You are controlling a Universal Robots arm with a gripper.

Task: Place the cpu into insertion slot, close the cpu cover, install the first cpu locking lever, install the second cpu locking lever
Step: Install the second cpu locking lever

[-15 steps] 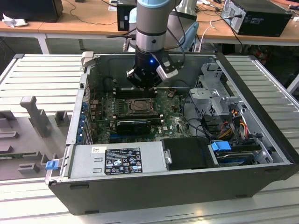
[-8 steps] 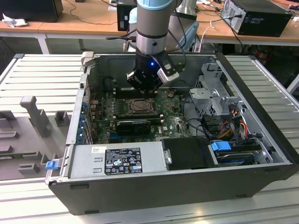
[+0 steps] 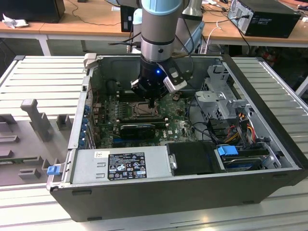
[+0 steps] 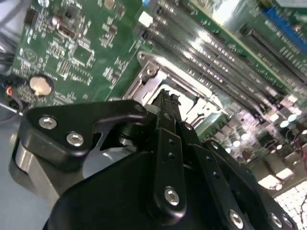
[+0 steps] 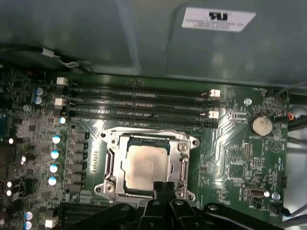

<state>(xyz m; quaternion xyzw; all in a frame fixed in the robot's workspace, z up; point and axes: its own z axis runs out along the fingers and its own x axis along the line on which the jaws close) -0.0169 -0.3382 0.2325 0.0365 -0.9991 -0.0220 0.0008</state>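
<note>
The cpu, a pale square chip, lies in the insertion slot on the green motherboard. The cpu cover, a metal frame with a square window, lies flat around the chip. My gripper is at the socket's edge with its two black fingertips pressed together and nothing visible between them. In the second wrist view the gripper reaches down to the socket's metal frame. In the exterior view the gripper hangs inside the open computer case, right over the insertion slot.
Long black memory slots run beside the socket. A coin cell sits on the board further off. In the exterior view a power supply fills the case's front, and a drive cage with cables stands on the exterior view's right.
</note>
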